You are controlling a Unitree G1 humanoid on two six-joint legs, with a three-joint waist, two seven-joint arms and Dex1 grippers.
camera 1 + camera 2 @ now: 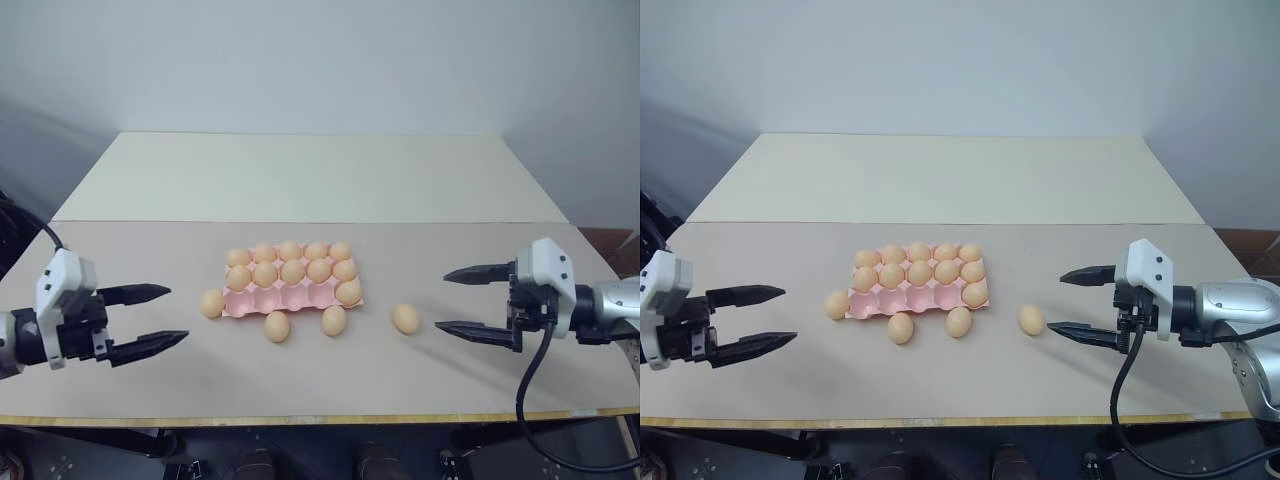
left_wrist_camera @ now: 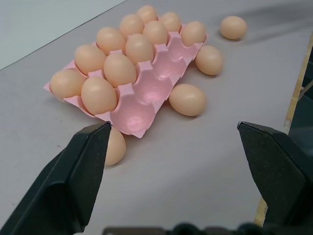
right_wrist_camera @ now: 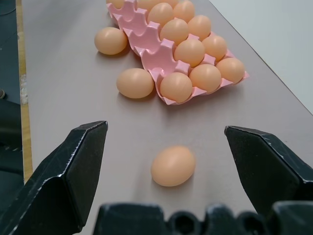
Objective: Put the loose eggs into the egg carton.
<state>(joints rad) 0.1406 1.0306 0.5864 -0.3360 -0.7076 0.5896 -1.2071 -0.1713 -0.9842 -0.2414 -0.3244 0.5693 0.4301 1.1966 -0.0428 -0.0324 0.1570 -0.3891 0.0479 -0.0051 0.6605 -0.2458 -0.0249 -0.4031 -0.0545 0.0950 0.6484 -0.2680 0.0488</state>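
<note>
Four loose eggs [image 1: 334,320] are ringed around the egg carton [image 1: 290,298] at frame centre; both the left gripper [image 1: 150,316] and the right gripper [image 1: 462,301] are held with fingers spread, empty, ready to grasp.

The right gripper [image 3: 166,161] holds its two black fingers [image 3: 68,171] wide apart. One loose egg [image 3: 173,165] lies on the table [image 3: 68,88] between them, just ahead of the claw and touching neither finger. Farther ahead sits the pink egg carton [image 3: 155,61], its nearest row apparently holding a single egg. Two more loose eggs [image 3: 135,82] [image 3: 110,40] lie just beside its near edge.
</note>
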